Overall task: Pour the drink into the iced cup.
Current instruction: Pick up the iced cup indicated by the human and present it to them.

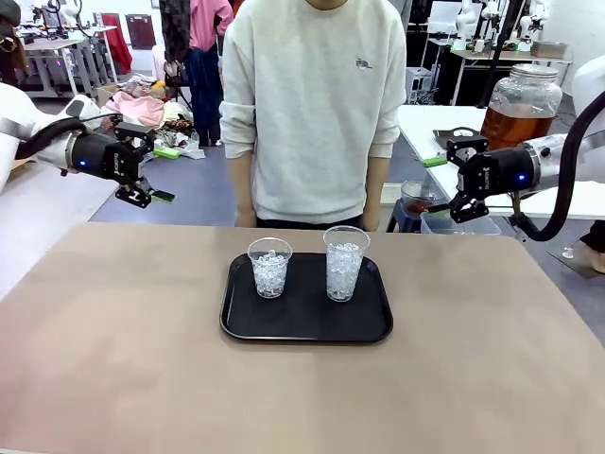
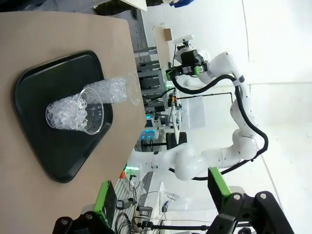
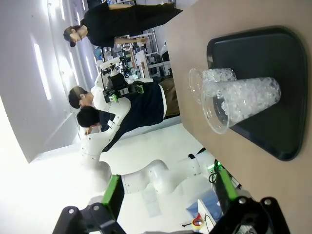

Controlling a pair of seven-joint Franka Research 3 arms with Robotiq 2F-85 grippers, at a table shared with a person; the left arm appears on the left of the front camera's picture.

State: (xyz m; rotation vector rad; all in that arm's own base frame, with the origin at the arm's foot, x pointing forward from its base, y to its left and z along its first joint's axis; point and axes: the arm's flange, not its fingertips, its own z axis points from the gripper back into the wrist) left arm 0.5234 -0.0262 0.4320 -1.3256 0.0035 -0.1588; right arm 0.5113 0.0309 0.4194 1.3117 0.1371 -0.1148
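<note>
1. Clearly, the left gripper [image 2: 161, 207] has its jaws wide apart with nothing between them. In the front view it hangs in the air off the table's left side, pointing toward the middle.
2. The right gripper [image 3: 168, 200] also has its jaws wide and bare. In the front view it is held in the air past the table's far right corner.
3. The drink [image 1: 510, 125] lies in neither pair of jaws. It is in a jar [image 1: 526, 90] on a white side table [image 1: 416, 123] behind the right gripper, near that gripper but apart from it, and well apart from the left one.
4. The drink is a see-through amber-brown and fills the lower part of the jar. The jar is big, round and of clear glass, with a silver lid [image 1: 534, 70].
5. On the middle of the brown table [image 1: 113, 359] lies a black tray [image 1: 312, 326] with two clear cups standing upright, both packed with ice. The short cup [image 1: 269, 268] is on the left and the tall cup [image 1: 344, 263] on the right. They stand just beside each other, with a gap between them in the front view.
6. A person [image 1: 314, 104] in a pale sweatshirt stands at the far edge, right behind the tray, arms hanging down.
</note>
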